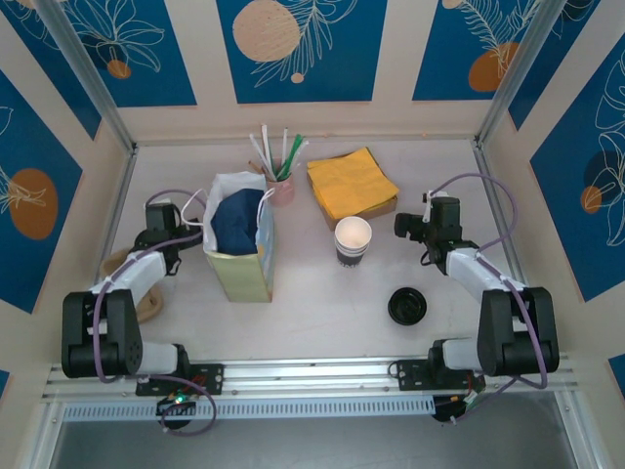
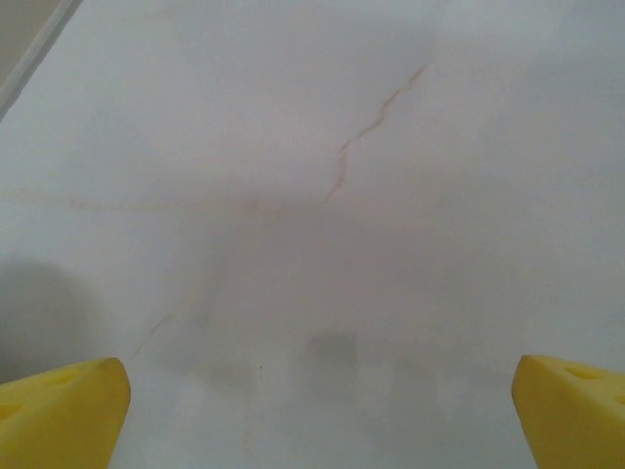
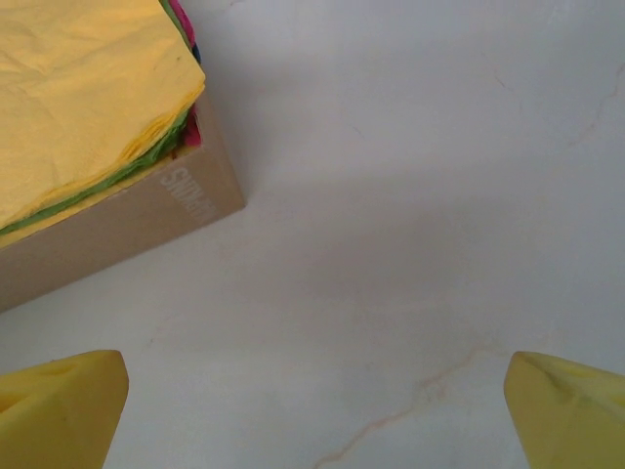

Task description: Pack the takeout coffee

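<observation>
The worktop (image 1: 322,322) is white with faint tan veins; napkins (image 1: 350,182) are yellow; the right claw (image 3: 312,420) has yellow fingers (image 3: 59,410); wall panels (image 1: 301,39) are blue with white leaves.

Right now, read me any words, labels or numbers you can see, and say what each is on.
Cardboard box under the yellow napkins: pale lettering on its side, perhaps starting "S", too blurred to read.
Paper cup: dark band near its base, any print too small to read.
No other text visible.
</observation>
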